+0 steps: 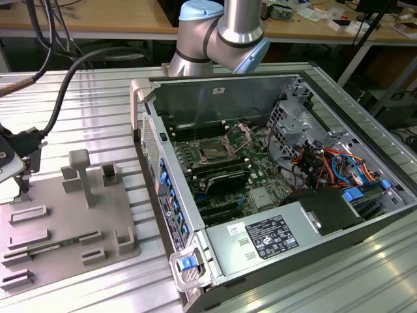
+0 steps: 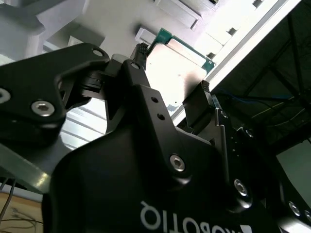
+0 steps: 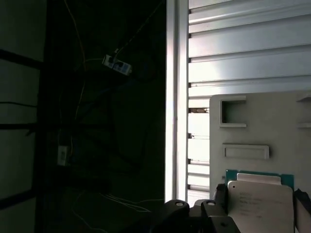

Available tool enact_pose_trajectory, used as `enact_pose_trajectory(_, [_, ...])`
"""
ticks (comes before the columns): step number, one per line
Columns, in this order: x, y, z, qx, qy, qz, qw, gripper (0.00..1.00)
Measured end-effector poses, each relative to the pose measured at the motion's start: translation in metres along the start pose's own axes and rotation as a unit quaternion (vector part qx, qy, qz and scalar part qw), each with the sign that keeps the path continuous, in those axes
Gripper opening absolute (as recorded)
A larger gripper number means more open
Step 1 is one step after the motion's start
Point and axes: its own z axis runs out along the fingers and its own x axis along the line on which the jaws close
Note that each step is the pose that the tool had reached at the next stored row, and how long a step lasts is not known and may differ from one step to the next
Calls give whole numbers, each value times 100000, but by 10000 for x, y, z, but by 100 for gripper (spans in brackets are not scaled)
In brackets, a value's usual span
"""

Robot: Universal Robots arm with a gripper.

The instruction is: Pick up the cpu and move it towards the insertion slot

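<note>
A ribbed aluminium table [image 1: 91,91] carries the work, with wooden workbenches [image 1: 98,18] behind it at 12 o'clock in the exterior view. An open computer case [image 1: 225,257] lies on its side from the middle of that view toward 3 o'clock. At 9 o'clock from it rests a grey fixture tray [image 1: 71,218] with raised blocks and shallow pockets. Inside the case, the insertion slot [image 1: 214,149] sits on the motherboard with its dark centre exposed. Its hinged metal plate [image 1: 241,134] is tipped open at the slot's 2 o'clock. Long black memory slots [image 1: 225,177] run at its 5 o'clock. A power supply [image 1: 273,238] with a white-and-black label fills the case's near end at 6 o'clock, and a tangle of orange, red and blue cables [image 1: 326,160] lies at 3 o'clock. The silver and pale blue arm [image 1: 221,32] rises at 12 o'clock, and a black hose [image 1: 65,91] runs down to the gripper at 9 o'clock. In the second wrist view the gripper [image 2: 173,67] is clamped on the cpu [image 2: 177,80], a black finger [image 2: 138,60] pressing each of two opposite edges. The chip's silvery top faces the camera and its green edge shows beyond. In the first wrist view the cpu sits over the grey tray, near the table's edge rail and well apart from the slot.
</note>
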Motion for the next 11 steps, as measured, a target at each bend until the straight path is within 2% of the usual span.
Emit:
enact_pose_trajectory(2, [0, 4, -98, 1, -2, -1, 100000, 55])
enact_pose_trajectory(11, [0, 13, -332, 4, 2, 2, 100000, 55])
